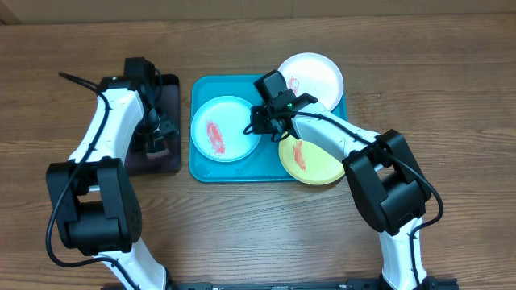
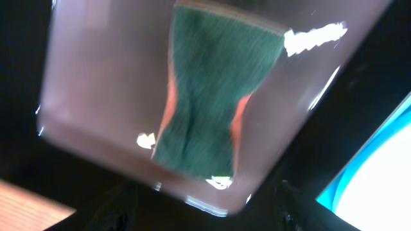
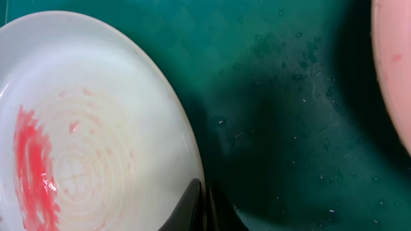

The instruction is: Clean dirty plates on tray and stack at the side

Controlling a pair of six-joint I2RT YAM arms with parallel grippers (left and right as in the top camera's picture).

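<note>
Visibly red smears: blue plate (image 1: 226,129), white plate (image 1: 313,75), ylw-green plate (image 1: 313,162)

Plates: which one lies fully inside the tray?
The light blue plate, on the left half of the tray. The white plate and the yellow-green plate both overhang its rim.

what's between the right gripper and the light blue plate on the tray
Nothing visible. The right gripper, shut, sits right at the rim of the light blue plate, with bare turquoise tray beside it.
</note>
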